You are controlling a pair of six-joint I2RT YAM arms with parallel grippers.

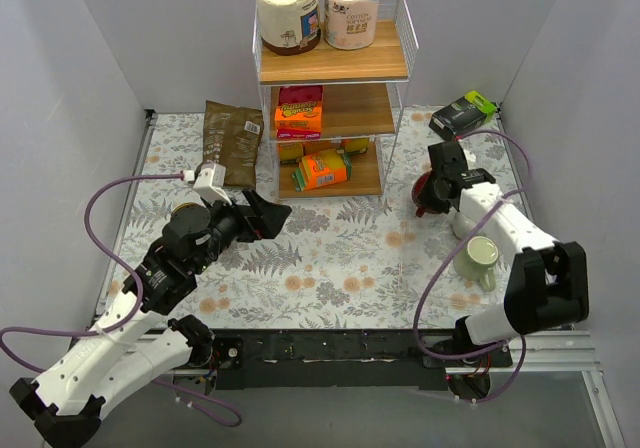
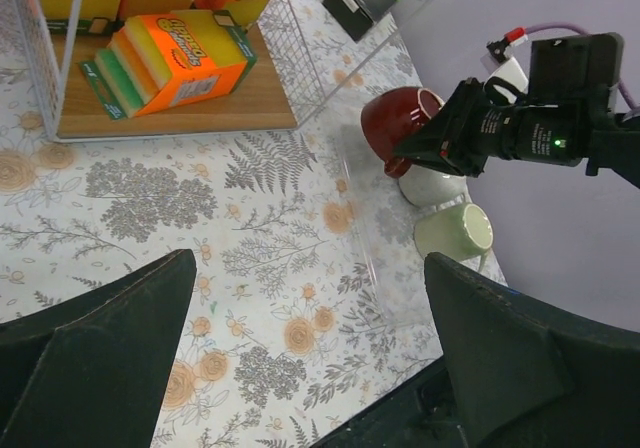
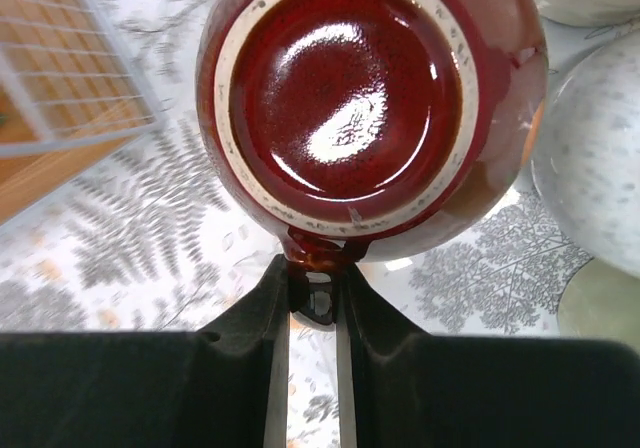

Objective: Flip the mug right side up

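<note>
A dark red mug (image 1: pixel 424 185) is at the right of the table, tipped over, its base facing my right wrist camera. In the right wrist view the glossy base with its pale ring (image 3: pixel 345 98) fills the top. My right gripper (image 3: pixel 315 293) is shut on the mug's handle, which sits between the two fingers. In the top view this gripper (image 1: pixel 433 194) is just beside the mug. The left wrist view shows the mug (image 2: pixel 392 128) held off the floral cloth. My left gripper (image 2: pixel 310 348) is open and empty over the middle of the table, seen at left centre in the top view (image 1: pixel 268 215).
A white upside-down mug (image 1: pixel 464 222) and a pale green mug (image 1: pixel 478 256) stand close to the right of the red mug. A wire shelf (image 1: pixel 333 63) with sponge packs and paper rolls is at the back. A brown bag (image 1: pixel 229 140) and a black-green packet (image 1: pixel 462 115) lie nearby.
</note>
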